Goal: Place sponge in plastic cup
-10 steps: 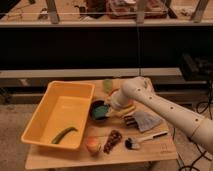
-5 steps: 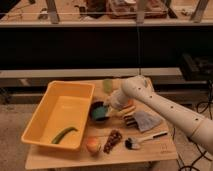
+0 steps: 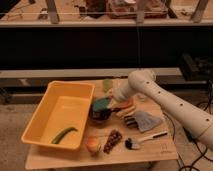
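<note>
On the table [image 3: 165, 152], a tray [image 3: 37, 117] is set at the left, with a long vegetable [image 3: 64, 135] lying in it. The plastic cup [image 3: 107, 85] is placed to the right of the tray's back right corner. Just right of the tray, the sponge [image 3: 100, 103] is held by the gripper [image 3: 107, 106] over a bowl [image 3: 99, 118]; a cloth [image 3: 146, 121] is laid farther right, a brush [image 3: 145, 137] before it.

No writing, label, brand or number can be read anywhere: not on the yellow tub [image 3: 67, 107], the surface [image 3: 156, 148] or the white arm [image 3: 170, 102]. The gripper [image 3: 109, 107] sits mid-surface, just right of the tub, at the sponge [image 3: 101, 104] above a dark bowl [image 3: 99, 118]; none bears a legible mark.
</note>
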Tool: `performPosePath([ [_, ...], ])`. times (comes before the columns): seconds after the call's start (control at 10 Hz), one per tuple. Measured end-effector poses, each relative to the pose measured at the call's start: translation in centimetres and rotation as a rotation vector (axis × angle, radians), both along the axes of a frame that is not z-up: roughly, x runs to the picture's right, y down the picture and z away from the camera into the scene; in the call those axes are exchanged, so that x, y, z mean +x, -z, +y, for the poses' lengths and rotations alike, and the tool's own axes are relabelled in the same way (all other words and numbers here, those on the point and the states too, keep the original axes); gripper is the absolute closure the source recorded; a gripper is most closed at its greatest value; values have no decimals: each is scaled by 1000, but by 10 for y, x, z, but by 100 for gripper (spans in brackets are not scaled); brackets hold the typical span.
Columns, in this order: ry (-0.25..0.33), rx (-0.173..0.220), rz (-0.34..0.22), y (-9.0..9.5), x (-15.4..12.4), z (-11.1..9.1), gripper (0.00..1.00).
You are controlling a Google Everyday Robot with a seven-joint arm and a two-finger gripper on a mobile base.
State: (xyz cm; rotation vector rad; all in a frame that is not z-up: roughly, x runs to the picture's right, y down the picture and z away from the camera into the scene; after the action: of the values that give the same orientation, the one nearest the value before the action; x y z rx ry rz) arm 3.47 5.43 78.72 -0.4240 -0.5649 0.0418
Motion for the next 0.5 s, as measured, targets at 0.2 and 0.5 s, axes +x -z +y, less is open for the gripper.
performPosePath([
  [0.2, -46, 7, 25, -1, 19, -13, 63],
  [0.5, -115, 25, 78, -5, 49, -41, 63],
])
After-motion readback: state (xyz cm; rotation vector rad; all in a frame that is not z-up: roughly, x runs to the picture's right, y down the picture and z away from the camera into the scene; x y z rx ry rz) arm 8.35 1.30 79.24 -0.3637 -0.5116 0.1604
